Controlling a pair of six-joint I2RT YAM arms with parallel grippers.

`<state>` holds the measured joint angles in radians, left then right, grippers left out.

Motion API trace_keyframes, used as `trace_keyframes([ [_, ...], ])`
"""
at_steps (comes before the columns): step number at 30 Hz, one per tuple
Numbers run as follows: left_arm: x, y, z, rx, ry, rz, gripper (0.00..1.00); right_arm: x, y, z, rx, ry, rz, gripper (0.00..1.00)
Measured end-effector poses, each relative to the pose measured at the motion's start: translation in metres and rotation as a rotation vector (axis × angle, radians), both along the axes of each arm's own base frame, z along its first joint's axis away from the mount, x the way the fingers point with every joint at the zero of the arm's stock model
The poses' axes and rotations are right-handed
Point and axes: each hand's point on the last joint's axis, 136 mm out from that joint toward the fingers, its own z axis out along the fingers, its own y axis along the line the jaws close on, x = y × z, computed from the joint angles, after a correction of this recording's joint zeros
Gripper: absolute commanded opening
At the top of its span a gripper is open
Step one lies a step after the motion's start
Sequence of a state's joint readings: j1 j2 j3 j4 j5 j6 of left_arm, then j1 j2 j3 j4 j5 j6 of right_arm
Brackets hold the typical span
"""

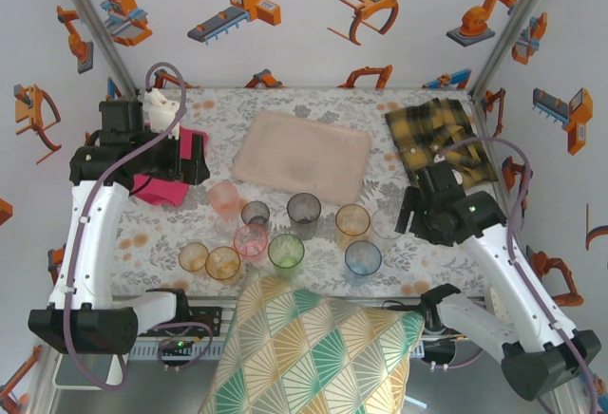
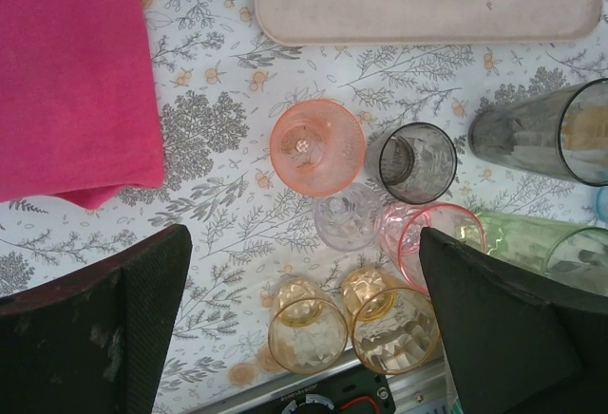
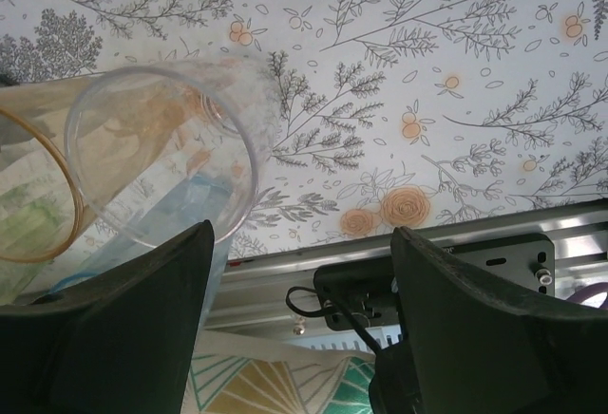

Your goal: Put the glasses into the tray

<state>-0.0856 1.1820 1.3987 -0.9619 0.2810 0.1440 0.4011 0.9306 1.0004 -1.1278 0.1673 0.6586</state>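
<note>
Left pincer [image 2: 304, 262] and right pincer [image 3: 302, 253] gape wide, empty; right possibly grazes clear glass [image 3: 161, 158].

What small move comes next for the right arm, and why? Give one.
Probably slide the right end effector sideways over the clear glass, then lower. Its jaws stand open, the glass sits off toward one finger, and the tray is bare.

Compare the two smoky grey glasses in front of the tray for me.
The larger grey glass is wider and taller than the smaller grey glass. The larger one stands closer to the tray; the smaller one stands nearer the pink glass. Both are upright, outside the tray.
</note>
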Motion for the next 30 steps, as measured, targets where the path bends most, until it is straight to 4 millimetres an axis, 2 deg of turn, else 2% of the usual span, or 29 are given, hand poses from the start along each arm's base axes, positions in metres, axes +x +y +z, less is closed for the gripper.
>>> trace_keyframes([
  [7,-0.004,0.000,0.006,-0.003,-0.020,-0.001,0.97,0.014,0.004,-0.006,-0.013,0.003,0.002,0.63],
  [12,-0.009,-0.004,0.013,-0.017,-0.042,-0.016,0.97,0.021,0.007,-0.009,-0.024,0.009,0.014,0.57],
  [23,-0.010,-0.008,0.013,-0.028,-0.039,-0.030,0.97,0.032,0.003,-0.019,-0.088,0.028,0.018,0.49],
  [30,-0.011,-0.008,0.006,-0.036,-0.020,-0.020,0.97,0.038,0.003,-0.023,-0.107,0.031,0.024,0.43],
])
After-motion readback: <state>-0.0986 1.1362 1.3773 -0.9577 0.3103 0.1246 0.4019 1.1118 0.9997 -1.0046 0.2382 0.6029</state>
